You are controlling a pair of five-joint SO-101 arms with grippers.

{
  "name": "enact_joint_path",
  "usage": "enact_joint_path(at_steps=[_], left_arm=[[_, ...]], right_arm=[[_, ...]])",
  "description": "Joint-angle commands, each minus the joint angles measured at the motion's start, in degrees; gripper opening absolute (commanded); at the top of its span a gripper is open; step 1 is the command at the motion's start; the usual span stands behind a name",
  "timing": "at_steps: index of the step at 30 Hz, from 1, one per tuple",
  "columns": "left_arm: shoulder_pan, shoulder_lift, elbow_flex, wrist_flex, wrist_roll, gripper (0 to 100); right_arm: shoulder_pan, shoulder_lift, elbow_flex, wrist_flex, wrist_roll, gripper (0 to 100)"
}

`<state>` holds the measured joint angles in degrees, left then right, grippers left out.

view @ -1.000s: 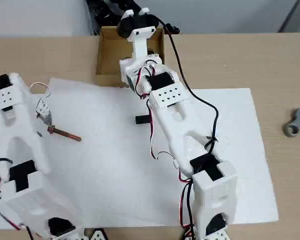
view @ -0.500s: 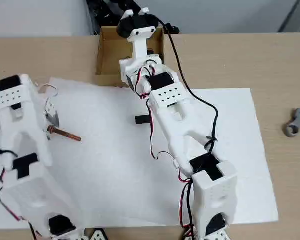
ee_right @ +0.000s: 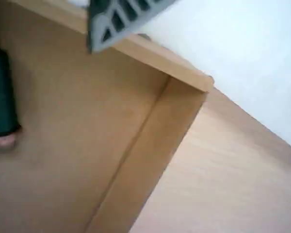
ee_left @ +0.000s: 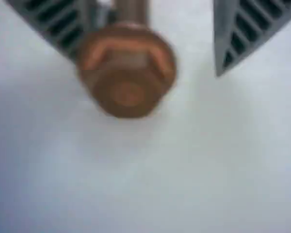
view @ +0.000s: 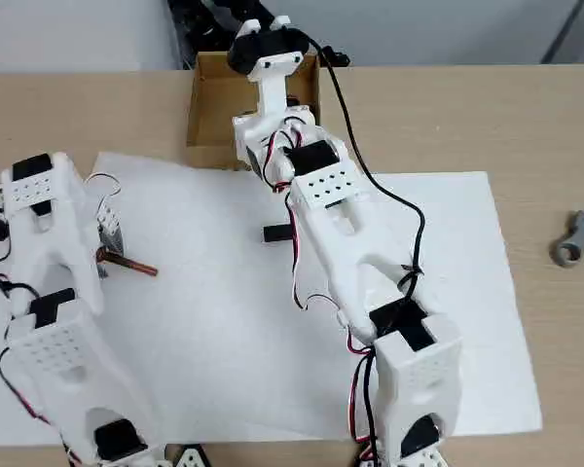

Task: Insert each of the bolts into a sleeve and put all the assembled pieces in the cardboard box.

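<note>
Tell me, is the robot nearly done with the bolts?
Partway. A dark green sleeve with a coppery end lies in the cardboard box. The left gripper is open around a copper bolt on the white sheet. A black sleeve waits there.

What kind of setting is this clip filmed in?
Probably a lab or workshop bench for robot trials: a wooden table under a white sheet, two white robot arms side by side, a cardboard box.
</note>
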<state>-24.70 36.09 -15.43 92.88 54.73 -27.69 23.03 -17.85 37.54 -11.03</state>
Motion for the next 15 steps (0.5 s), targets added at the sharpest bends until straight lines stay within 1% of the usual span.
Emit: enact_joint_path(at_steps=[1, 4, 6, 7, 10, 13, 15], left_arm=[[-0.2, 2.7, 0.6, -2.2, -0.6, 0], [0.4, 2.6, -0.5, -0.4, -0.9, 0], [0.7, 2.6, -2.2, 1.8, -1.0, 0], [0.7, 2.6, -3.6, 3.2, -1.2, 0], [0.8, 2.6, -9.7, 7.6, -5.0, 0], [1.5, 2.3, -13.7, 7.6, -8.2, 0], [1.9, -0.3, -14.1, 7.6, -10.3, 0]], right_arm=[[-0.4, -3.8, -2.5, 0.1, 0.1, 14.0], [-0.4, -4.0, -2.5, 0.9, 0.1, 14.0], [-0.5, -4.3, -2.6, 4.6, 0.1, 14.0], [-0.5, -4.4, -2.8, 7.0, 0.1, 14.0], [-0.5, -5.7, -4.1, 15.3, 0.1, 14.0], [-0.4, -7.6, -6.4, 24.0, 0.4, 14.0], [-0.1, -8.0, -8.6, 29.7, 2.3, 14.0]])
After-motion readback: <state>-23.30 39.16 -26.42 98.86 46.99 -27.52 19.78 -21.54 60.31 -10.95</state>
